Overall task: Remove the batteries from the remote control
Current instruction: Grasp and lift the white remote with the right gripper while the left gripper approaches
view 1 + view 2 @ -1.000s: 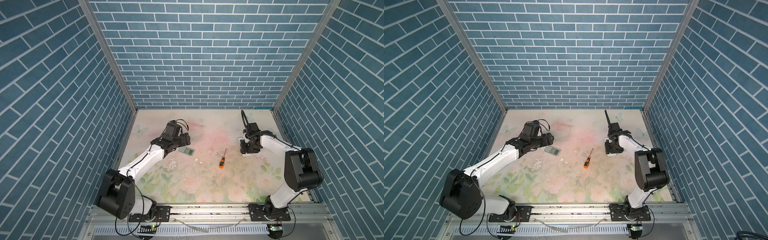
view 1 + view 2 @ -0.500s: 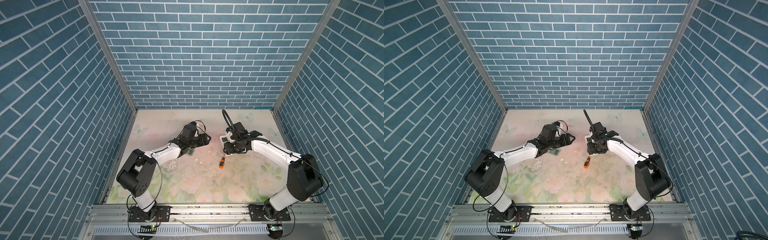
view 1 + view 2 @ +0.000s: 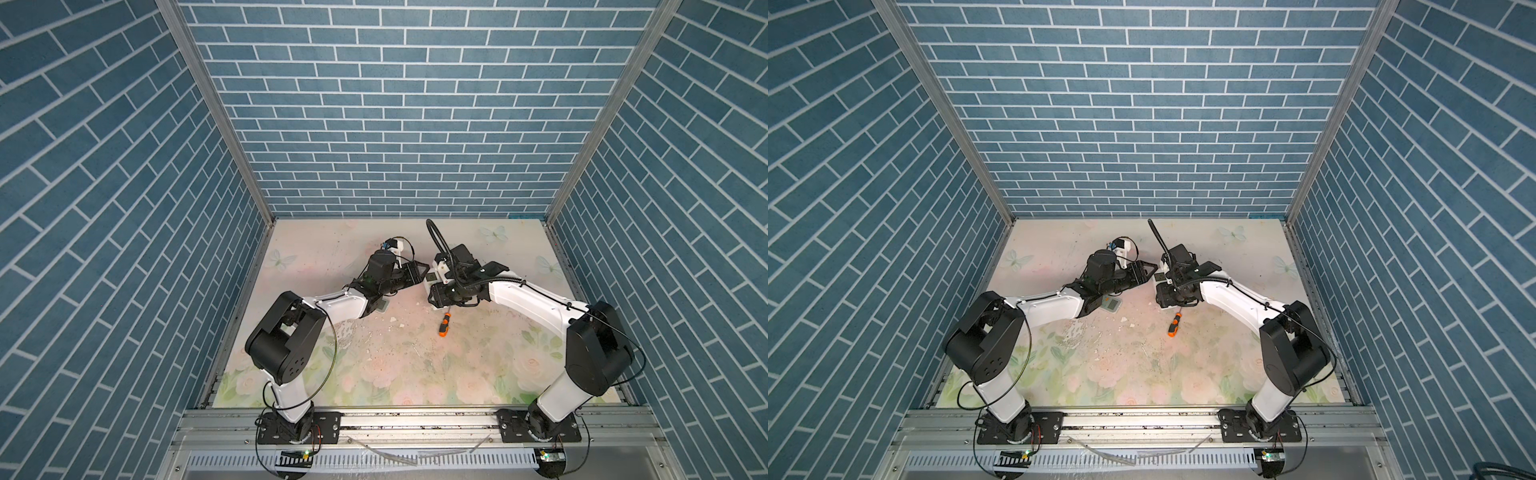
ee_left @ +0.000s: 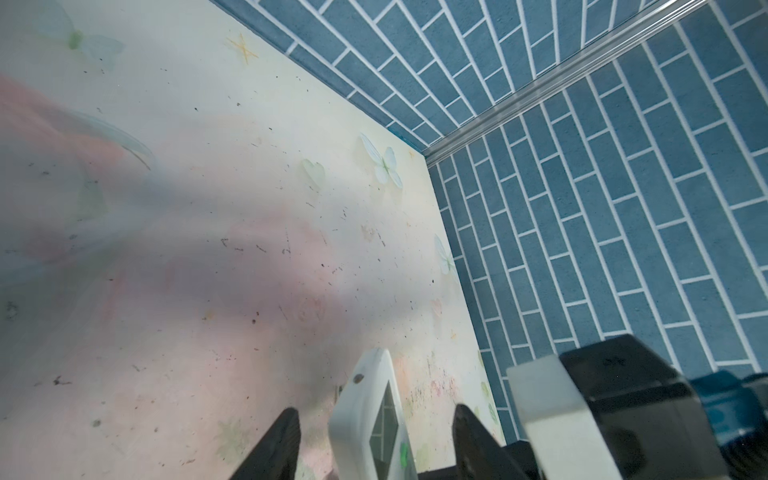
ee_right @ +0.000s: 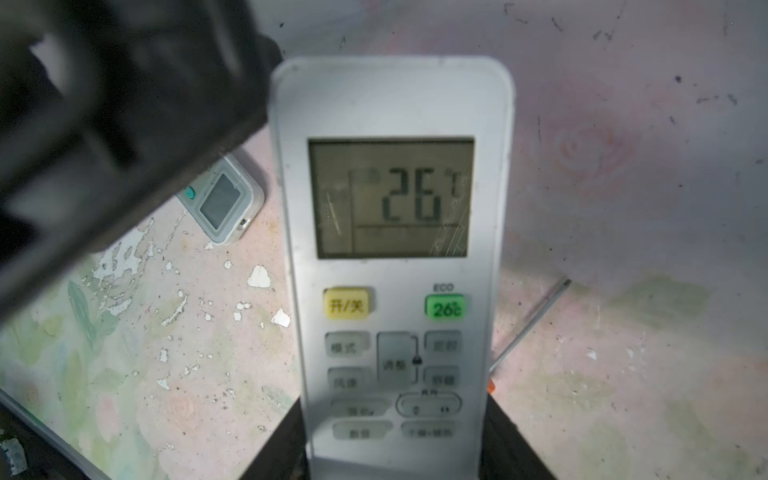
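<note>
1. You cannot see the batteries in any view. The screen on the remote control point(image 5: 390, 249) shows 26, so they are most likely still inside it.
2. The remote control is held up off the table point(image 3: 374, 374), a little toward 12 o'clock from the middle. Its screen faces the right wrist camera.
3. Your right gripper point(image 5: 395, 444) is pinching the button end of the remote control, with one finger on each long edge.
4. In both top views your left gripper point(image 3: 417, 270) sits at 9 o'clock of the remote control. In the left wrist view its fingers point(image 4: 282, 440) are spread around the screen end, with a gap on both sides and no touch yet.
5. A second ago your arms were far apart, one at each side of the table. Now they have met in the middle, and the left fingers have come closer together.
6. This looks like a second hold or a hand-over, so the back of the remote control can be reached. No battery is out yet, so the job is still near its start.
7. A small remote point(image 3: 382, 306) lies on the table at 8 o'clock of the remote control, partly under your left arm. The screwdriver point(image 3: 444, 325) lies near at 6 o'clock, and nothing touches it.
</note>
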`<state>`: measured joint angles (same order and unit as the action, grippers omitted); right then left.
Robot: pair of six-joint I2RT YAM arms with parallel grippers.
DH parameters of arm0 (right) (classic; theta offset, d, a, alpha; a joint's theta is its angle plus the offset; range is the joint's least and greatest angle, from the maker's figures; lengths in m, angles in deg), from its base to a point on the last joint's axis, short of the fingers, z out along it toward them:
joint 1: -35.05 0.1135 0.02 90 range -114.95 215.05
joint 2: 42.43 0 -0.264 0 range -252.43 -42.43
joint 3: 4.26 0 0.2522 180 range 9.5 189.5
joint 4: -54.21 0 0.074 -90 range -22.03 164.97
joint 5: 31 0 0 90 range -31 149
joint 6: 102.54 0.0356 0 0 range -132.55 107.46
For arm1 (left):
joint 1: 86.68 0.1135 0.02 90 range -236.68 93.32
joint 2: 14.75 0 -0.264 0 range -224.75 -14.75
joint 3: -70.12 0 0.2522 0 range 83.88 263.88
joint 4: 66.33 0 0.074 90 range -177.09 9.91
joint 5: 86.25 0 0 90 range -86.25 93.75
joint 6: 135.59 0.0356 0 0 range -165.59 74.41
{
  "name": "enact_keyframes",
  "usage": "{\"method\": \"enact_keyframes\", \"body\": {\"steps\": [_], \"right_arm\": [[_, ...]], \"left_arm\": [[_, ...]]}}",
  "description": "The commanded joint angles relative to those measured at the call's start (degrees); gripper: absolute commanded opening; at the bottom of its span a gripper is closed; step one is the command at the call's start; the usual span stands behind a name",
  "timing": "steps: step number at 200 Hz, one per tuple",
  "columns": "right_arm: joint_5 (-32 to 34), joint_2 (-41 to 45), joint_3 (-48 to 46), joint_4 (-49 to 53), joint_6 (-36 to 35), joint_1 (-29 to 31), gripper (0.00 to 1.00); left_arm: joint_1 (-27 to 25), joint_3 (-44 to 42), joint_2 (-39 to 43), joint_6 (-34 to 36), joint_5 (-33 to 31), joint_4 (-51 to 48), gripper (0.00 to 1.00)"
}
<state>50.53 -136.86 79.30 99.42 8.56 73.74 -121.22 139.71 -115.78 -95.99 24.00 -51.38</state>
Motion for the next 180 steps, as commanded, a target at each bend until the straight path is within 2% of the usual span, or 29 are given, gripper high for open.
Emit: {"method": "enact_keyframes", "body": {"steps": [1, 97, 180], "right_arm": [[-0.77, -0.63, 3.57, -2.24, 2.17, 0.68, 0.12], [-1.88, -0.26, 4.47, -3.48, 1.18, 1.56, 0.11], [-1.99, -0.57, 4.82, -3.62, 0.17, 2.15, 0.1]], "left_arm": [[-0.61, -1.12, -0.92, -1.12, 1.17, 3.35, 0.58], [-0.7, 0.37, -2.75, -2.21, 1.72, 4.29, 0.46], [-0.61, -0.21, -3.45, -3.63, 1.4, 6.76, 0.23]]}}
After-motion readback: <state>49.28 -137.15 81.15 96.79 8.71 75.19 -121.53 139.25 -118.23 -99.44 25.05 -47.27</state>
